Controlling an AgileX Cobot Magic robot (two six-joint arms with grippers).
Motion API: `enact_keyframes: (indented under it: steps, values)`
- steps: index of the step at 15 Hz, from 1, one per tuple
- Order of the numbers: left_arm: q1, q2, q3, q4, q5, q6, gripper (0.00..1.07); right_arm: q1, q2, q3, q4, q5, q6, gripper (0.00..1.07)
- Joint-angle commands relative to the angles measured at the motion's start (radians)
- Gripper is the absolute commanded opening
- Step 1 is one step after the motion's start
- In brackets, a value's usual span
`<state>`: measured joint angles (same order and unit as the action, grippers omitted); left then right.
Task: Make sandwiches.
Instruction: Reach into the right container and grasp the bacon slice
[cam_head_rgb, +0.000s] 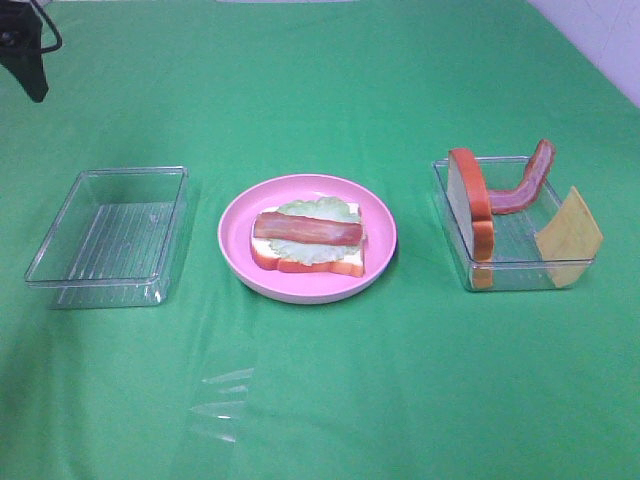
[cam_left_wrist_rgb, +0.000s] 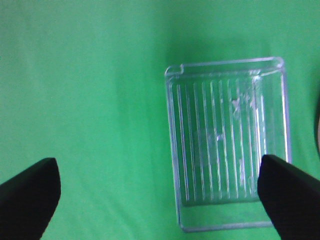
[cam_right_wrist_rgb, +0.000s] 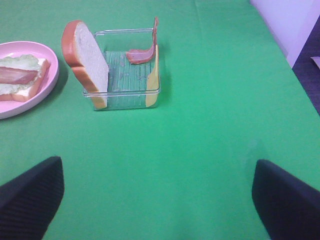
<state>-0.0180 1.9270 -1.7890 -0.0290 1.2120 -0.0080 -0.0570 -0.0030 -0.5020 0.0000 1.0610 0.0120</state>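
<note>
A half-built sandwich (cam_head_rgb: 307, 242) lies on the round pink plate (cam_head_rgb: 240, 262): a white bread slice, pale green lettuce (cam_head_rgb: 322, 211) and one bacon strip (cam_head_rgb: 305, 229) on top. In the clear right tray (cam_head_rgb: 520, 275) a second bread slice (cam_head_rgb: 470, 200) stands on edge, another bacon strip (cam_head_rgb: 522, 188) curls up and a yellow cheese square (cam_head_rgb: 568, 238) leans on the wall. My left gripper (cam_left_wrist_rgb: 160, 200) hovers open above the cloth beside the empty left tray (cam_left_wrist_rgb: 230, 145). My right gripper (cam_right_wrist_rgb: 159, 200) is open over bare cloth, short of the right tray (cam_right_wrist_rgb: 122, 92) with its bread (cam_right_wrist_rgb: 87, 57).
Green cloth covers the whole table. The empty left tray (cam_head_rgb: 60, 275) sits left of the plate. A dark part of my left arm (cam_head_rgb: 25, 55) shows at the far left corner. The table's right edge and a pale wall (cam_right_wrist_rgb: 290, 20) lie beyond the right tray.
</note>
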Motion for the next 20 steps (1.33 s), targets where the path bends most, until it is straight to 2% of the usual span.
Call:
enact_keyframes:
  steps: [1, 6, 7, 8, 9, 10, 11, 13, 16, 20]
  values:
    - [-0.002, -0.122, 0.178, -0.030, 0.063, 0.008, 1.00, -0.006, -0.018, 0.002, -0.006, -0.002, 0.002, 0.99]
    - [-0.002, -0.570, 0.696, -0.058, -0.030, 0.008, 1.00, -0.006, -0.018, 0.002, -0.006, -0.002, 0.002, 0.99]
    - [-0.002, -0.628, 0.746, -0.058, -0.045, 0.008, 1.00, -0.006, -0.018, 0.002, -0.006, -0.002, 0.002, 0.99]
    - [-0.002, -0.746, 0.839, -0.058, -0.065, 0.008, 1.00, -0.006, -0.018, 0.002, -0.006, -0.002, 0.002, 0.99]
    - [-0.002, -0.982, 0.994, -0.058, -0.097, 0.008, 1.00, -0.006, -0.018, 0.002, -0.006, -0.002, 0.002, 0.99]
    - [-0.002, -1.095, 1.055, -0.057, -0.115, 0.008, 1.00, -0.006, -0.018, 0.002, -0.006, -0.002, 0.002, 0.99]
    - [-0.002, -1.155, 1.086, -0.057, -0.131, 0.008, 1.00, -0.006, -0.018, 0.002, -0.006, -0.002, 0.002, 0.99]
    - [-0.002, -1.424, 1.190, -0.058, -0.185, 0.008, 1.00, -0.006, -0.018, 0.002, -0.006, -0.002, 0.002, 0.99]
    - [-0.002, -1.711, 1.267, -0.058, -0.182, 0.014, 1.00, -0.006, -0.018, 0.002, -0.006, -0.002, 0.002, 0.99]
    - [-0.002, -1.959, 1.280, -0.090, -0.163, 0.015, 1.00, -0.006, -0.018, 0.002, -0.006, -0.002, 0.002, 0.99]
